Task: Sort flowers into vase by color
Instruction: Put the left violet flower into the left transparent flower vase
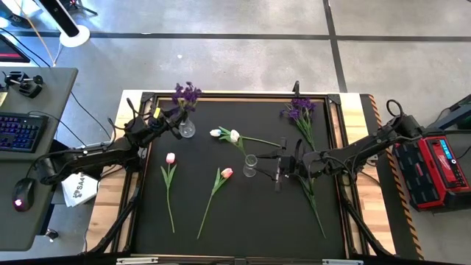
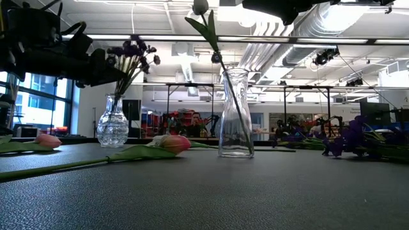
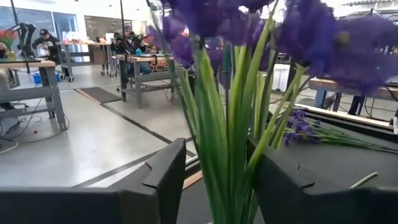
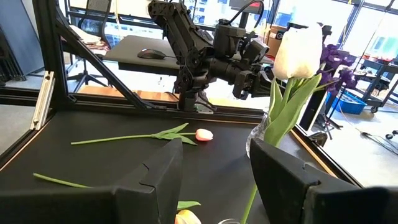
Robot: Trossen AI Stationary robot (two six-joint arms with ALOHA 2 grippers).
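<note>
A bunch of purple flowers stands with its stems in the far-left glass vase. My left gripper is open, with those stems between its fingers above the vase. A white tulip leans in the middle vase, its stem down inside the glass. My right gripper is open just above that vase, and the tulip's stem runs down between its fingers. My left gripper has the purple stems standing between its open fingers; I cannot tell whether a finger touches them. My right gripper has the tulip's stem passing close to one finger; I cannot tell whether they touch.
On the black mat lie a second white tulip, two pink tulips and purple flowers at the far right, one stem running under my right arm. The mat's near half has flower stems on it. People sit at benches in the room behind.
</note>
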